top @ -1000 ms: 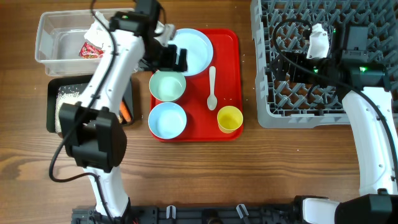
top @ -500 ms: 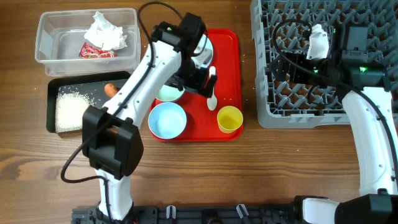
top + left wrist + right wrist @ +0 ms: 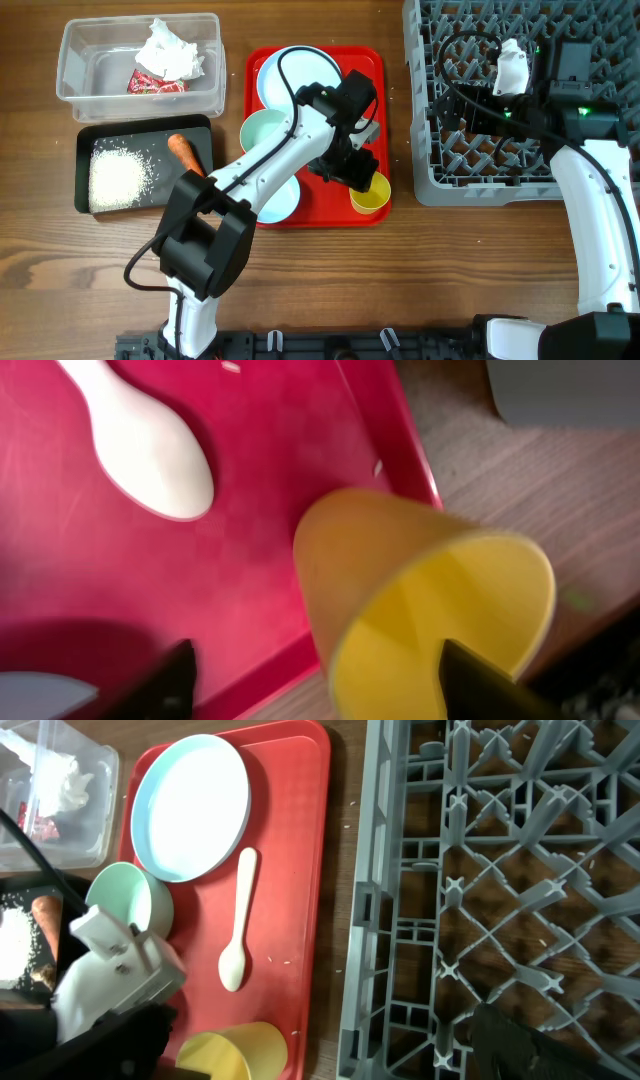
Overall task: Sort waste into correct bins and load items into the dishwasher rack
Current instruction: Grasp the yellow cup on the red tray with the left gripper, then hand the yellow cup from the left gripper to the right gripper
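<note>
The left fingers [image 3: 478,682] are standing wide apart, one over the mouth of the small yellow cup [image 3: 369,192] and the other outside it, and I cannot tell whether they are touching it. The cup is standing upright and empty in a corner of the red tray [image 3: 372,70], near the middle of the worktop [image 3: 320,290], just beside the white plastic spoon [image 3: 150,448]. The right fingers [image 3: 530,1040] are hanging spread apart and gripping nothing, above the grey dishwasher rack [image 3: 480,870] at the far right corner.

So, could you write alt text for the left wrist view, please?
A small yellow cup stands in a corner of the red tray, under the open left gripper, one finger over its mouth. A white plastic spoon lies nearby.
</note>
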Available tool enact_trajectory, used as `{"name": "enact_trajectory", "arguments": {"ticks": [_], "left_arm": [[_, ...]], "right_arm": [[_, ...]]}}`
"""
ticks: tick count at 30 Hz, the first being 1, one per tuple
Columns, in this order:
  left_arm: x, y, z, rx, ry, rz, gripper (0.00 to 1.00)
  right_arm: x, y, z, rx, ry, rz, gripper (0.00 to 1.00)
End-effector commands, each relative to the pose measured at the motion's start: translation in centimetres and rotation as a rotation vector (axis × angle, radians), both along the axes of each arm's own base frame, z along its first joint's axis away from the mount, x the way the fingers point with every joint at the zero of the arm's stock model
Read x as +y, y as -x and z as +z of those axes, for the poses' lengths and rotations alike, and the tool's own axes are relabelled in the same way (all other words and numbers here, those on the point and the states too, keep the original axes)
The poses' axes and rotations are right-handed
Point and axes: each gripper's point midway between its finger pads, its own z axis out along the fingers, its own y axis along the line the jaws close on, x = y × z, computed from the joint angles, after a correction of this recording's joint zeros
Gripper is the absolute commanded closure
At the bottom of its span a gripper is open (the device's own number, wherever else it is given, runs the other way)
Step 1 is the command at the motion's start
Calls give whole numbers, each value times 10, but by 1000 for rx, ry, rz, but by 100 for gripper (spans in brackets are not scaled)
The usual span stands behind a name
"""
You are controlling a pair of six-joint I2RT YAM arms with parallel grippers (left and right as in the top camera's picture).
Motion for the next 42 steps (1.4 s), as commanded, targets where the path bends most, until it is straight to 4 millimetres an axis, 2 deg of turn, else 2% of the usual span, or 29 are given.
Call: {"name": "enact_trajectory", "arguments": {"ticks": [1, 2, 3, 4, 7, 10, 11, 15, 18, 22, 25, 29, 32, 35, 42], "left_arm": [[-4, -4, -7, 8, 19, 94, 46], [-6, -7, -6, -4, 29, 94, 61], [-7, -8, -6, -11, 36, 94, 69], [-9, -10, -6, -18, 40, 92, 73], [-10, -8, -11, -15, 38, 108, 75], [-7, -3, -17, 0, 25, 106, 86], [-7, -3, -17, 0, 25, 106, 96], [-11, 1, -13, 49, 52, 173, 96], [-18, -1, 14, 118, 199, 194, 96], [-2, -25, 79, 152, 490, 233, 96], [14, -40, 130, 169, 750, 218, 96], [40, -60, 178, 152, 1030, 173, 96], [48, -61, 215, 135, 1228, 58, 96], [43, -57, 220, 133, 1254, 15, 96], [39, -53, 226, 132, 1285, -30, 96]], "right_arm": [[0, -4, 2, 0, 4, -8, 0], [0, -4, 2, 0, 4, -8, 0], [0, -4, 2, 0, 4, -8, 0], [0, -4, 2, 0, 4, -8, 0], [0, -4, 2, 0, 4, -8, 0], [0, -4, 2, 0, 4, -8, 0], [0, -4, 2, 0, 5, -8, 0], [0, -4, 2, 1, 4, -8, 1], [3, -3, 2, 4, -14, 0, 0], [26, 0, 14, -15, -137, 85, 0], [50, 4, 32, -67, -259, 204, 0], [87, 19, 75, -198, -489, 457, 0], [105, 35, 115, -327, -653, 651, 0], [117, 44, 131, -395, -696, 758, 0], [158, 50, 123, -393, -624, 826, 1]]}}
